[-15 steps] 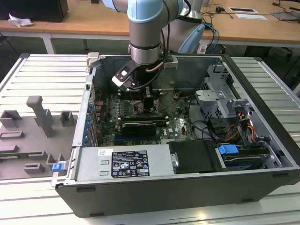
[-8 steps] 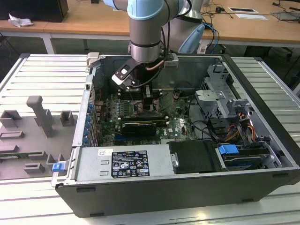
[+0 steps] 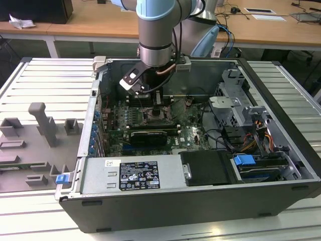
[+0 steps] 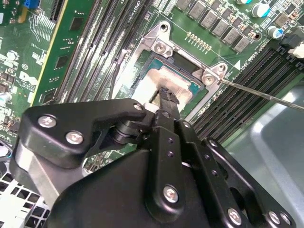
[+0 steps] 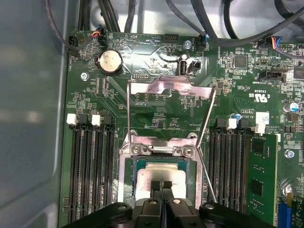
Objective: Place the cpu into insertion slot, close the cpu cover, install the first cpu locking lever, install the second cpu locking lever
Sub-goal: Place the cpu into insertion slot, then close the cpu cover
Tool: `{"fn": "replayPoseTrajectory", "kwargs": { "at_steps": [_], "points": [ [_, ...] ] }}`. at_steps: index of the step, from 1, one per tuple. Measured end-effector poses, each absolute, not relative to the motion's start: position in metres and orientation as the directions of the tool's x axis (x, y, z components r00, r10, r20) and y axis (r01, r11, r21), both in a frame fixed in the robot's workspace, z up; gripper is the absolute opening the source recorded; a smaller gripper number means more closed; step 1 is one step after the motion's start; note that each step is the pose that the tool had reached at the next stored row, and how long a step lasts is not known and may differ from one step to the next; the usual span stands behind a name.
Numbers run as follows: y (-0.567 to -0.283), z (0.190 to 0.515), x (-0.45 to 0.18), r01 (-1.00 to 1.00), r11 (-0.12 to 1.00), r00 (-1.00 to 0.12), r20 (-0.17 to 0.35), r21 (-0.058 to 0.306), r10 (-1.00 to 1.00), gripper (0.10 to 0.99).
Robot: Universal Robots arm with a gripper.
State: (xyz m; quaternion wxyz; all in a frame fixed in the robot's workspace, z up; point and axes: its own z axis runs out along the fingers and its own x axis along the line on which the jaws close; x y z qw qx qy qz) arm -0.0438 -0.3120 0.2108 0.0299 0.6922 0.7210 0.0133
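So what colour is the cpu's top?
The cpu is pale silver-grey, clearest in the first wrist view.

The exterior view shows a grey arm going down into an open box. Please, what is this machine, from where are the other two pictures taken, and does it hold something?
It is a robot arm reaching into an open computer case that lies on a slatted metal table. The exterior view comes from a camera standing apart. Both wrist views come from cameras riding on the arm, looking at the green motherboard. At the arm's end is the gripper, its two black fingers shut together, with nothing between them. Its tips are at the cpu, the pale square chip lying in the insertion slot. The cpu cover, a silver frame, stands open beyond it, and two thin wire levers stand up beside it.
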Motion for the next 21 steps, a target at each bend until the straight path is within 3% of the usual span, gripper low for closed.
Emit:
{"fn": "replayPoseTrajectory", "kwargs": {
  "at_steps": [21],
  "points": [
    [-0.312,0.2136,-0.0438,0.997,0.041,-0.04,-0.025,0.061,0.999,0.106]
  ]
}}
